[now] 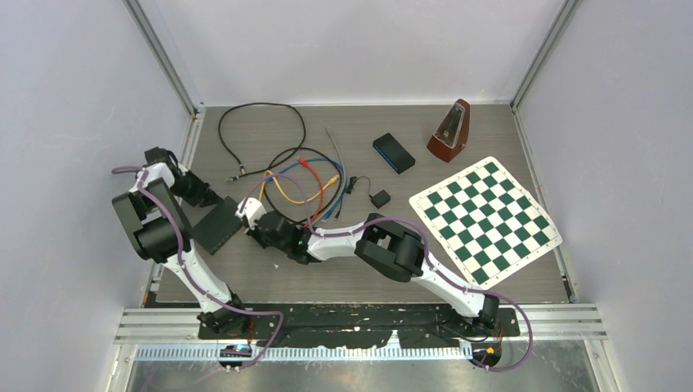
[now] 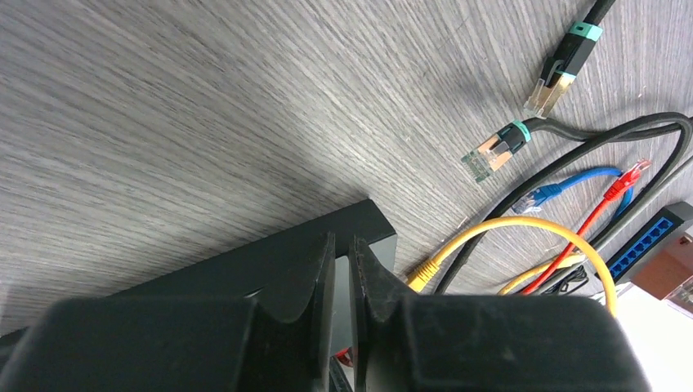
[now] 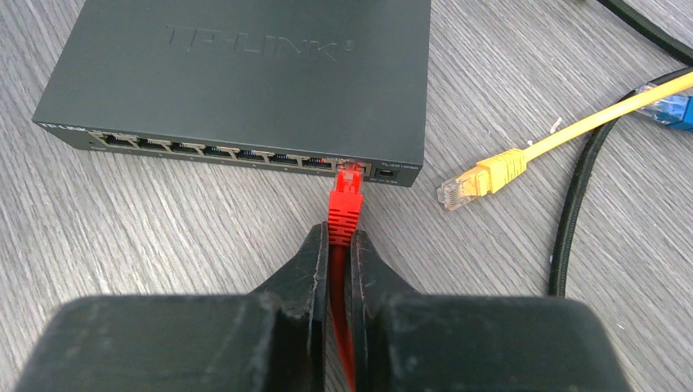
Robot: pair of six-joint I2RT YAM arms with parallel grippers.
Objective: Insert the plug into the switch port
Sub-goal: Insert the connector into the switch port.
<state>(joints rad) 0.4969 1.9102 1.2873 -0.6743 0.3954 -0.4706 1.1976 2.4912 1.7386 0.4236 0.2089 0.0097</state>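
Note:
The black TP-LINK switch [image 3: 245, 73] lies flat with its row of ports facing my right gripper [image 3: 339, 230]. That gripper is shut on the red cable just behind the red plug [image 3: 345, 204]. The plug's clear tip sits at the mouth of the rightmost port [image 3: 351, 167]. How deep it is in, I cannot tell. From above, the switch [image 1: 216, 224] lies between both grippers. My left gripper [image 2: 343, 238] is at the switch's [image 2: 245, 261] far corner. Its fingers are almost together over the top edge, and nothing shows between them.
A yellow plug [image 3: 478, 180] and a black cable [image 3: 572, 212] lie just right of the red plug, with a blue plug [image 3: 674, 106] beyond. Loose cables tangle behind the switch [image 1: 302, 175]. A chessboard [image 1: 485, 219], a metronome [image 1: 449, 131] and a second small switch [image 1: 394, 153] are at the right.

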